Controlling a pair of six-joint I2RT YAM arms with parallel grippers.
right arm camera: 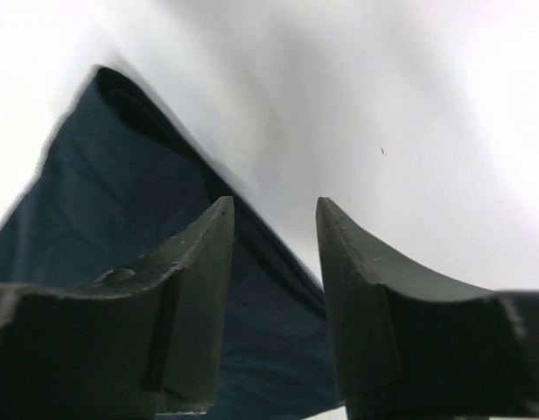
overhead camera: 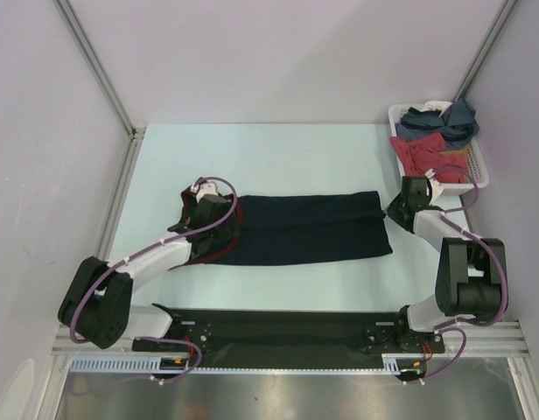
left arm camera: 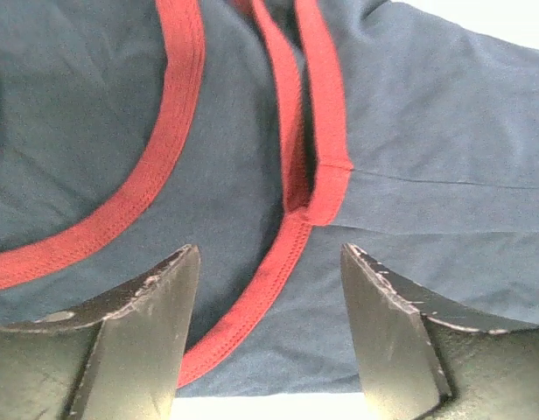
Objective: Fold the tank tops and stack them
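— As we read the overhead view, where does the navy tank top (overhead camera: pixel 304 229) lie?
— We find it flat on the table (overhead camera: pixel 278 149), near the middle, as a long folded band running from 9 o'clock to 3 o'clock. Its red trim (left arm camera: pixel 178 114) shows at the 9 o'clock end.
— And the tools?
— We record the left gripper (left arm camera: pixel 269 254) over that 9 o'clock end, jaws spread with nothing between them; cloth and trim lie beneath. The right gripper (right arm camera: pixel 274 206) sits at the 3 o'clock corner, jaws likewise apart and pinching nothing. The cloth's edge passes behind its 9 o'clock finger (right arm camera: pixel 191 289).
— What else stands around?
— We note a white basket (overhead camera: pixel 479 166) at 2 o'clock on the table, just beyond the right arm (overhead camera: pixel 466 271). It holds a red garment (overhead camera: pixel 420 153) toward 7 o'clock, a slate-blue tank top (overhead camera: pixel 444 122) heaped toward 1 o'clock, and a scrap of white cloth (overhead camera: pixel 437 106) at the far rim.
— What can we not settle?
— From above, the left arm (overhead camera: pixel 151 258) covers the neck end of the navy top, and both grippers' fingertips are hidden. We cannot read any lettering on the slate-blue top, nor tell how the pile is layered. The right wrist view is blurred in its upper part, and we cannot tell whether those fingers touch the table.
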